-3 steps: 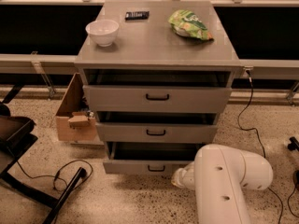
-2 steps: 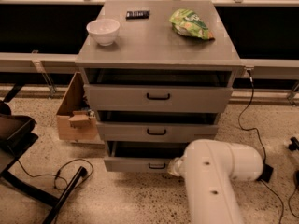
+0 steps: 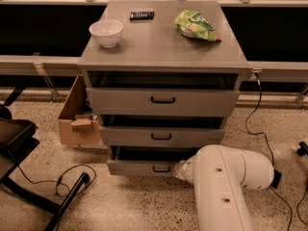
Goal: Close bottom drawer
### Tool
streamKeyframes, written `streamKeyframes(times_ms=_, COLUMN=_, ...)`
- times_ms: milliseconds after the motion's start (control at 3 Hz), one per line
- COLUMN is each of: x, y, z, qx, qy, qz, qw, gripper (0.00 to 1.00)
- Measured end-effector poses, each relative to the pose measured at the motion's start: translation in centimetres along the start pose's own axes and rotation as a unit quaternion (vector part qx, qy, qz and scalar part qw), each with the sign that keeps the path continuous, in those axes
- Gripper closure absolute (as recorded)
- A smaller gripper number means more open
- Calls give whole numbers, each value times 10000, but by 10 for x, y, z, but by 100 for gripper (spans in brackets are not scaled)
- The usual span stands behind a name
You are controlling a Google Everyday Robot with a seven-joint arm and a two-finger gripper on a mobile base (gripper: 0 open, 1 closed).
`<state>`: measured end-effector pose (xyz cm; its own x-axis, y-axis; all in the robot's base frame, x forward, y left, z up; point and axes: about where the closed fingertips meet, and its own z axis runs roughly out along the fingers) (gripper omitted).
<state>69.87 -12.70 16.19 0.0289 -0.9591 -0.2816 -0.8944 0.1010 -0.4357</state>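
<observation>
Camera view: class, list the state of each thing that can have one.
bottom drawer: partly open.
middle drawer: slightly open.
top drawer: slightly open.
white bowl: upright.
cardboard box: open.
tool: at the bottom drawer's front, beside its handle.

High frontal view, claw (image 3: pixel 179 170) at bottom drawer (image 3: pixel 137 168).
</observation>
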Motion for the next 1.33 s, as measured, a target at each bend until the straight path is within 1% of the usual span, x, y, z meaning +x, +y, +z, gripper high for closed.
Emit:
streamKeyframes(times_ms=1000, x=0, y=0, z=0, qx=-1, qy=0, qz=0, qw=10000, gripper=27)
streamKeyframes(times_ms=1333, x=0, y=0, z=0, qx=-1, qy=0, qz=0, qw=10000, gripper=0)
